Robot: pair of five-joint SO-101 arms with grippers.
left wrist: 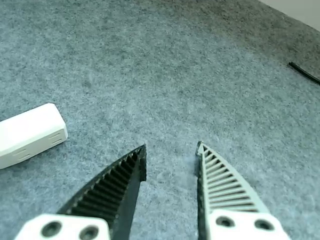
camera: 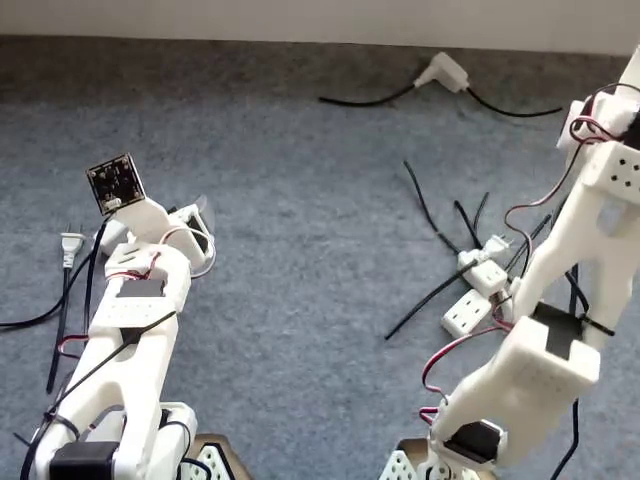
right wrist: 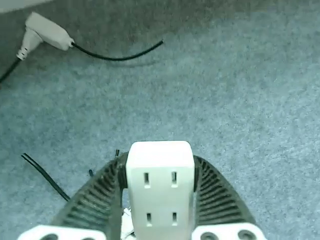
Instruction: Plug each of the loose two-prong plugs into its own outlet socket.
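Note:
My right gripper [right wrist: 159, 165] is shut on a white outlet block [right wrist: 160, 186] whose two pairs of slots face the camera, held above the grey carpet. A white plug [right wrist: 47, 31] on a black cable lies beyond it, near the far wall [camera: 443, 71]. Two more white outlet blocks [camera: 468, 314] [camera: 485, 272] lie among black cables beside the right arm. My left gripper [left wrist: 170, 154] is open just over bare carpet, with a white block [left wrist: 30, 132] lying off to one side of its fingers. A loose two-prong plug [camera: 70, 245] lies at the left of the left arm.
Black cables [camera: 430, 215] cross the carpet around the right-hand outlets, and another runs from the left plug toward the near edge [camera: 60, 320]. A pale wall [camera: 300, 18] closes off the far side. Open carpet [camera: 310, 250] separates the two arms.

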